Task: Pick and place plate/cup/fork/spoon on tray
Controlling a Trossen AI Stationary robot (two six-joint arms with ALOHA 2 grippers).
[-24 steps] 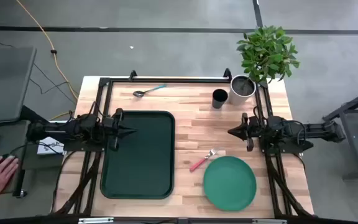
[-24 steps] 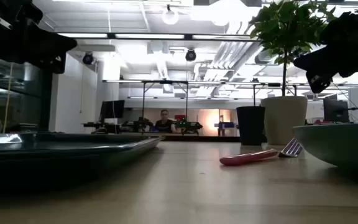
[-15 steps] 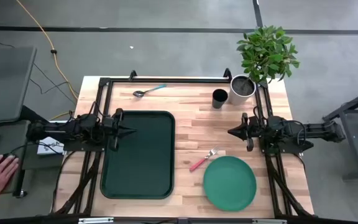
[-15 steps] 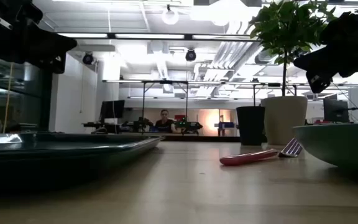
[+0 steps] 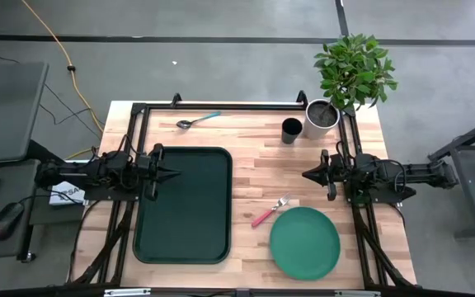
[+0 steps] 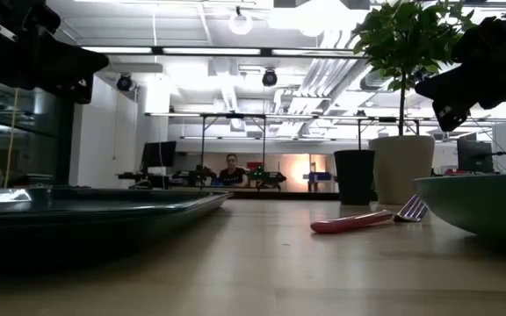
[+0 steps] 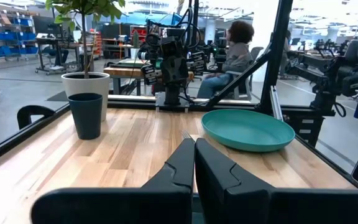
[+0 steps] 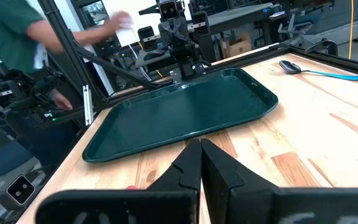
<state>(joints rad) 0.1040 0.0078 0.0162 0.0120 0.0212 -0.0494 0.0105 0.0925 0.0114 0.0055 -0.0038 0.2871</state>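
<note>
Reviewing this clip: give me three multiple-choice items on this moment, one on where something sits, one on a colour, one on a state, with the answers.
1. Where does the fork lie?
A. On the tray
B. On the bare table just beside the plate
C. Inside the cup

2. What colour is the spoon's handle?
A. Teal-blue
B. Yellow
C. Black

3. What state is the tray in?
A. Holding the plate
B. Holding the cup and spoon
C. With nothing on it

Answers:
1. B: the high view shows the fork on the wooden table at the rim of the green plate.
2. A: its handle reads teal-blue at the table's far edge.
3. C: the tray's dark surface is bare, while the cup stands by the white plant pot; the left hand and right hand are both shut, holding nothing.
</note>
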